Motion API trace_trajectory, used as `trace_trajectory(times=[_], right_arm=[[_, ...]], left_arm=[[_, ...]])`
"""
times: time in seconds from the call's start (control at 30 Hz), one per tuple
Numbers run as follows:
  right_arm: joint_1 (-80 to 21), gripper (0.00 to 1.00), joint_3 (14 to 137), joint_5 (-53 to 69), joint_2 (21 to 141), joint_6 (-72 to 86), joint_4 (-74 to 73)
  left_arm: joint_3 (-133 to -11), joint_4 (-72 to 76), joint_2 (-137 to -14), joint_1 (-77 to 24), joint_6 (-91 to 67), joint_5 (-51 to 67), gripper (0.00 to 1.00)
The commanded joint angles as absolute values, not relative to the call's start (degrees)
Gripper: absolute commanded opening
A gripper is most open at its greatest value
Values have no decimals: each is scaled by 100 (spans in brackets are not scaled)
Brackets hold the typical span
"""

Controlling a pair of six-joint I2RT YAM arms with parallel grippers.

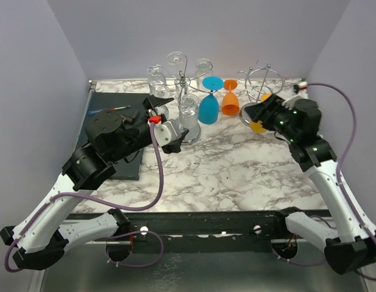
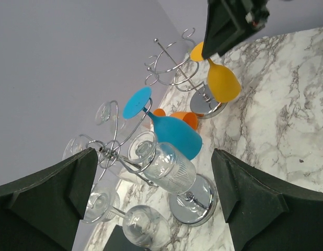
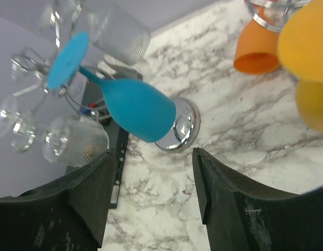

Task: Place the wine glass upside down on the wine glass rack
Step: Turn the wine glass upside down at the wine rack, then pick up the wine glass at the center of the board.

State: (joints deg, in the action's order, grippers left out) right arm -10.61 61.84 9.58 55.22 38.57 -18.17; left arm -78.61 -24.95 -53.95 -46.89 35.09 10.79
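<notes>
Claw status: my right claw (image 3: 152,157) and left claw (image 2: 153,157) both gape wide, holding nothing. Yellow wine glass (image 1: 258,126) hangs bowl-down on wire rack (image 1: 260,79), far right corner of bench (image 1: 236,170), just beside right claw.

Mat (image 1: 109,100) leftmost, then wine glass rack (image 1: 187,91), second rack (image 1: 264,83) rightmost.
</notes>
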Motion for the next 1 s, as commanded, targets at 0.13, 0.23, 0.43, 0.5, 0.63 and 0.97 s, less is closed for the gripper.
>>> trace_trajectory(times=[0.13, 0.23, 0.43, 0.5, 0.63, 0.97], right_arm=[[-2584, 65, 5748, -1076, 6566, 3835, -2128], [-2619, 63, 5467, -1161, 6881, 3977, -1745], [-2678, 61, 5293, -1774, 8100, 4339, -600], [-2680, 62, 5458, -2021, 8625, 4389, -225], [-2681, 62, 6089, -2401, 9635, 4374, 196], [-2681, 61, 6240, -2938, 11110, 4047, 2546]], left_arm=[[-8130, -2701, -5280, -4706, 3375, 865, 99], [-8104, -2721, -5273, -4697, 3397, 876, 99], [-7993, -2731, -5256, -4705, 3436, 967, 99], [-7955, -2727, -5234, -4700, 3458, 977, 99], [-7948, -2741, -5249, -4702, 3434, 976, 99], [-7919, -2748, -5252, -4710, 3398, 996, 99]])
